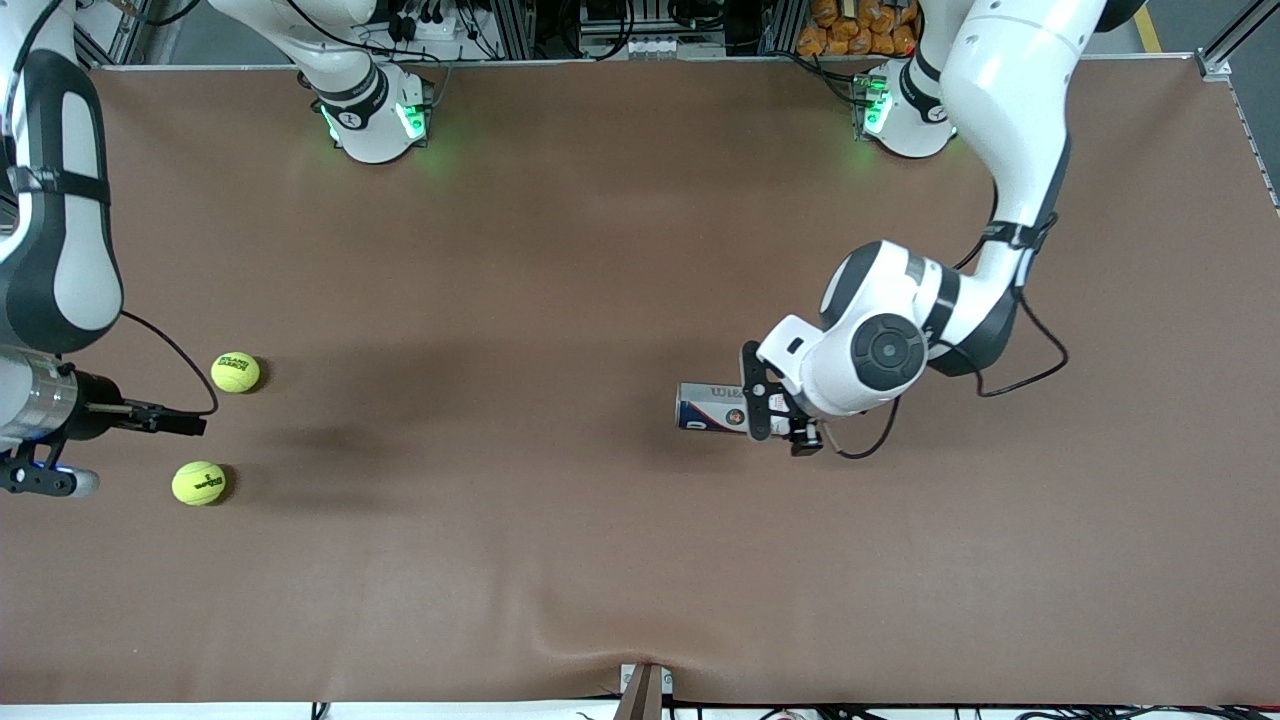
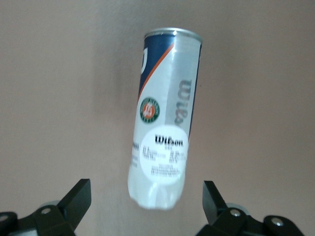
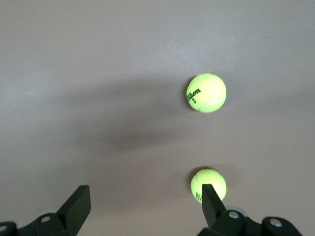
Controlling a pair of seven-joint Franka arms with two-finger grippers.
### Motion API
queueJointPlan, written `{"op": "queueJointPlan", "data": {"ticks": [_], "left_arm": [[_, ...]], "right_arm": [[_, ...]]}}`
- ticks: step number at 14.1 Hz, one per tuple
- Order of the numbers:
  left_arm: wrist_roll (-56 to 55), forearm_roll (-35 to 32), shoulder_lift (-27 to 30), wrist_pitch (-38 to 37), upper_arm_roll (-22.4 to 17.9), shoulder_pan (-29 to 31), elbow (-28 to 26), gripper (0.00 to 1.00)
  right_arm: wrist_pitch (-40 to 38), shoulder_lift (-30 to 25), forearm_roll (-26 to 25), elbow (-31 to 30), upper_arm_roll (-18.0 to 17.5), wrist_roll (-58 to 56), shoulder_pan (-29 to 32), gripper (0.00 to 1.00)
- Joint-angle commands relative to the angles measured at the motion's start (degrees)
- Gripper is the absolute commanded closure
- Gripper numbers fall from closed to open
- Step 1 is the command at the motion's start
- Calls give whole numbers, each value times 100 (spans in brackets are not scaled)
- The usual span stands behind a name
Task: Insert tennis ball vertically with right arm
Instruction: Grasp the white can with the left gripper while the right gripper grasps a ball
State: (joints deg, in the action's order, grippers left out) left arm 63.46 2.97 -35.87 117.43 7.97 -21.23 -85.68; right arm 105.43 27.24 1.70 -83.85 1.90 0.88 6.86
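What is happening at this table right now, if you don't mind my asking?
The left tool hangs open over a tennis ball can lying on its side mid-table, not gripping it. The right tool, also open, is above two tennis balls at the right arm's end of the table. Nothing is held.

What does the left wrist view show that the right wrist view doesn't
Only the left wrist view shows the tennis ball can, lying on its side on the table, with the open left gripper over its clear end. Only the right wrist view shows the two tennis balls, apart from each other, with the open right gripper above them, holding nothing. Both share the bare brown table.
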Motion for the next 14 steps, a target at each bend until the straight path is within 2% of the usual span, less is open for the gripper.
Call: {"op": "queueJointPlan", "data": {"ticks": [1,2,6,9,14], "left_arm": [[88,-366,-253,288,-24,-407,131,0],[44,-567,-306,446,-24,-469,122,0],[123,-613,-482,509,-24,-347,78,0],[88,-596,-569,509,-24,-365,60,0],[44,-613,-623,536,-24,-408,61,0]], "right_arm": [[381,447,6,97,-50,-140,201,0],[495,536,-3,97,-50,-297,245,0],[909,913,-64,115,-50,-808,386,0],[1576,1247,-38,80,-50,-834,482,0],[1726,1599,-21,123,-58,-1141,675,0]]}}
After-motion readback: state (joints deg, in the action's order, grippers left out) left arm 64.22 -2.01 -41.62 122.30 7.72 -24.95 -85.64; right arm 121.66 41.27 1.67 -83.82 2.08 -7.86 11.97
